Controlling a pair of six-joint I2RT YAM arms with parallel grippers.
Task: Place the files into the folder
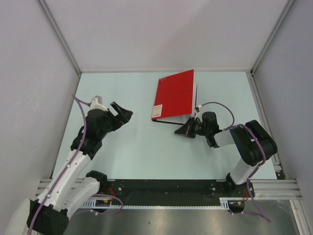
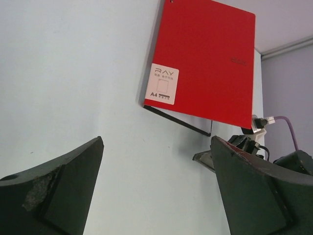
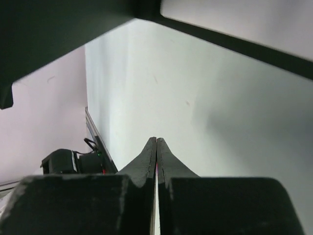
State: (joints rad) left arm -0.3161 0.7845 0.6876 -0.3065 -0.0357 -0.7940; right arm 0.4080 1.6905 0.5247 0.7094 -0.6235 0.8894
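The red folder (image 1: pixel 173 95) lies at the middle back of the table, white label (image 2: pixel 163 84) near its near left corner. Its red cover stands slightly above the black lower cover (image 2: pixel 178 121) at the near edge. White files show inside the folder, between the covers. My right gripper (image 1: pixel 180 131) is shut, low on the table just in front of the folder's near right corner; its fingertips (image 3: pixel 156 140) are pressed together, and a dark edge (image 3: pixel 234 46) crosses above them. My left gripper (image 1: pixel 123 111) is open and empty, left of the folder; it also shows in the left wrist view (image 2: pixel 156 142).
Grey walls enclose the table on three sides, with metal rails (image 1: pixel 61 39) along the edges. A black strip (image 1: pixel 166 191) with the arm bases runs along the near edge. A purple cable (image 1: pixel 220 105) loops above my right wrist.
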